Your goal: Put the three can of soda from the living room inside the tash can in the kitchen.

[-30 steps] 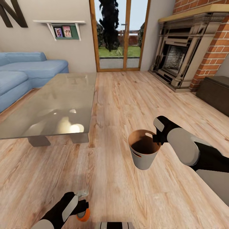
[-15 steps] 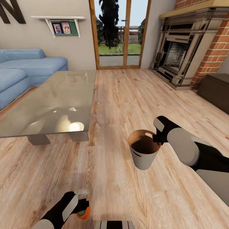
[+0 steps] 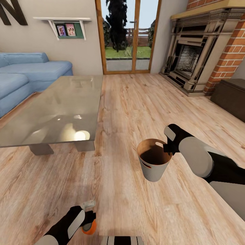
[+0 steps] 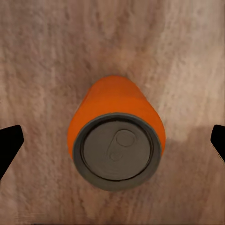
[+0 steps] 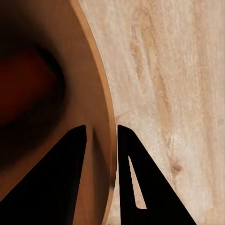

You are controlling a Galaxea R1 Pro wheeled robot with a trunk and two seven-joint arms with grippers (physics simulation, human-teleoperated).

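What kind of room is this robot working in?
Most likely a living room in a house. A light-blue sofa stands beside a glass-topped low table, there is a brick fireplace on the far side, and glass doors open onto a garden.

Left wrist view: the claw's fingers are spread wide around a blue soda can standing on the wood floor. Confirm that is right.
Not quite: the soda can is orange, not blue, as the left wrist view shows. The rest holds: the left claw is spread wide around it, with the can upright on the wood floor.

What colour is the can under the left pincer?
Orange, with a dark grey top: the small soda can shows best in the left wrist view.
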